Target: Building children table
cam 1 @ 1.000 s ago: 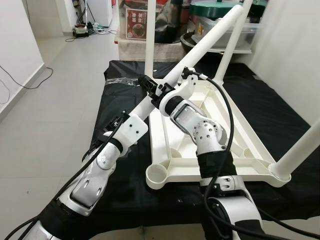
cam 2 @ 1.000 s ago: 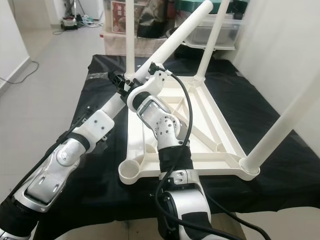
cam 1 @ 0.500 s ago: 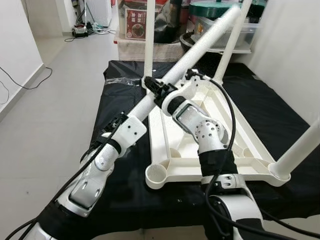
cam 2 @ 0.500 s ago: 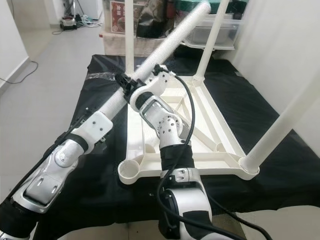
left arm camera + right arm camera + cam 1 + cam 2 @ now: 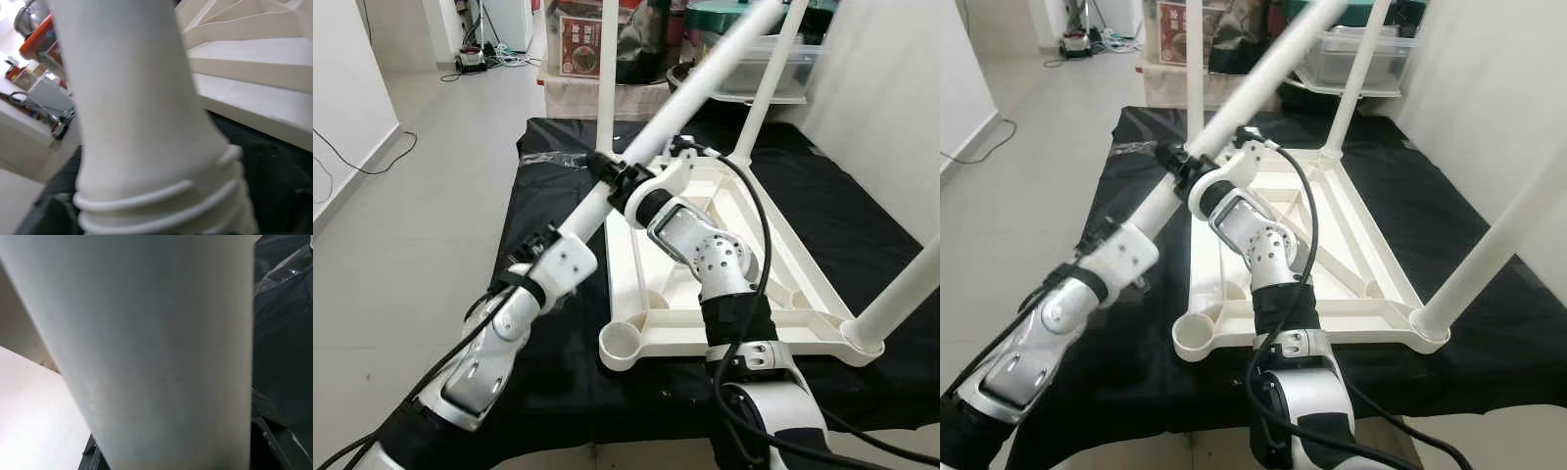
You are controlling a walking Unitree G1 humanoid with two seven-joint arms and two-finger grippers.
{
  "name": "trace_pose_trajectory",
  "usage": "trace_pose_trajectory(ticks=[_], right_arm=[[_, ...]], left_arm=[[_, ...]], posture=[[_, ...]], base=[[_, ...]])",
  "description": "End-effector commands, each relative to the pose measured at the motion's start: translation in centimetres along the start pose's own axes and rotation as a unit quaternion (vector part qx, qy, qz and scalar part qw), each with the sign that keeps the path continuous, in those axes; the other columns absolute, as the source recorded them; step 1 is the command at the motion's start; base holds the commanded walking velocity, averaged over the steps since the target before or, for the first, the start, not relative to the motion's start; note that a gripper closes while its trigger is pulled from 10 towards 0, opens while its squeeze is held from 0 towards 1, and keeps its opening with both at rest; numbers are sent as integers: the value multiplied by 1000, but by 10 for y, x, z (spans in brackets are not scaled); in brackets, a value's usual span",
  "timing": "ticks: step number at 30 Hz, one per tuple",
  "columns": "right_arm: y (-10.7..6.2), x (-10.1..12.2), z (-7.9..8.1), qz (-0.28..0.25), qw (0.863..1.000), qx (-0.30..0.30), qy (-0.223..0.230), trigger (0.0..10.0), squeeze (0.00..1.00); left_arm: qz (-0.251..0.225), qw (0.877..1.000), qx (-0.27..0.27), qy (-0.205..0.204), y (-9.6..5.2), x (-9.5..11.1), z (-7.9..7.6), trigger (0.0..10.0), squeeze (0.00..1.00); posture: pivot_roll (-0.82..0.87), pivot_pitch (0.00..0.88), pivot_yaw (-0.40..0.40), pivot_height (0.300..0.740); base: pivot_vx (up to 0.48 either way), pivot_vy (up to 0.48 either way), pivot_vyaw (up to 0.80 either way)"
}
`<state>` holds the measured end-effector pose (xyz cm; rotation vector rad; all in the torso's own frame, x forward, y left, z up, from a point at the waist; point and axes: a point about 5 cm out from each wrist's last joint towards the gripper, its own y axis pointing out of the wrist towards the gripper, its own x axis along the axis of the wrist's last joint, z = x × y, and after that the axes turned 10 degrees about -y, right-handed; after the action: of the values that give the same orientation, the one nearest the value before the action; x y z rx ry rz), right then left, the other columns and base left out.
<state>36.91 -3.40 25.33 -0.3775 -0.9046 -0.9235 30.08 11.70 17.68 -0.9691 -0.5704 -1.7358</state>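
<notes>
A white children's table (image 5: 744, 230) lies upside down on a black cloth (image 5: 558, 176). Three white legs stand up from its corners: far left (image 5: 605, 69), far right (image 5: 764, 93) and near right (image 5: 901, 294). The near left socket (image 5: 625, 343) is an empty round cup. I hold a loose white leg (image 5: 705, 73) slanted above the table's left edge. My right gripper (image 5: 610, 176) is shut around its lower part. My left gripper (image 5: 543, 238) is shut near its ridged bottom end (image 5: 161, 196), which hangs over the cloth left of the table.
Boxes and plastic containers (image 5: 759, 59) are stacked beyond the far end of the cloth. Tiled floor (image 5: 421, 196) lies to the left, with cables (image 5: 372, 162) along the wall. A white wall (image 5: 891, 108) runs close on the right.
The held leg has swung a little, and its upper end is now blurred. My left wrist has dropped slightly toward me. Both grippers keep their hold.
</notes>
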Motion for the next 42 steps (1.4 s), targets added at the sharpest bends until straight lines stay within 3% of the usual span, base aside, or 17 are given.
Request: trace_pose_trajectory(ticks=[1,10,13,14,15,16,17,20,25,30,35,42], right_arm=[[3,6,13,-6,1000,27,-7,0,0],[3,17,8,-35,999,10,-28,0,0],[0,56,-10,-115,982,-45,-143,0,0],[0,56,-10,-115,982,-45,-143,0,0],[-2,64,-14,-132,974,-57,-173,0,0],[-5,77,-19,-152,966,-74,-196,0,0],[-5,77,-19,-152,966,-74,-196,0,0],[-11,103,-28,-184,949,-95,-237,0,0],[-14,112,-28,-189,945,-78,-254,0,0],[-13,100,-27,-160,949,-44,-269,0,0],[-10,93,-28,-154,947,-32,-281,0,0],[-10,82,-27,-126,934,20,-333,0,0]], left_arm=[[-9,1000,-10,-2,-1,1,-3,10000,1000],[-45,998,26,-27,-4,15,11,10000,1000],[-50,997,55,-37,-13,24,22,10000,1000],[-50,997,55,-37,-13,24,22,10000,1000],[-48,996,60,-35,-14,25,24,10000,1000],[-49,996,57,-41,-17,26,22,10000,0],[-49,996,57,-41,-17,26,22,10000,0],[-40,996,37,-71,-28,17,11,10000,0],[-23,994,35,-99,-38,6,4,10000,0],[4,987,66,-147,-53,-11,7,10000,0],[11,980,102,-171,-58,-14,15,10000,0],[15,968,151,-199,-66,-20,23,10000,0]], posture=[[114,0,-99,740],[119,0,-102,740],[122,0,-106,740],[122,0,-106,740],[122,0,-106,740],[126,0,-110,740],[126,0,-110,740],[124,0,-109,740],[125,0,-111,740],[134,0,-122,740],[137,0,-122,740],[131,0,-126,740]], base=[[0,0,0],[0,0,0],[0,0,0],[0,0,0],[0,0,0],[0,0,0],[0,0,0],[0,0,0],[0,0,0],[0,0,0],[0,0,0],[0,0,0]])
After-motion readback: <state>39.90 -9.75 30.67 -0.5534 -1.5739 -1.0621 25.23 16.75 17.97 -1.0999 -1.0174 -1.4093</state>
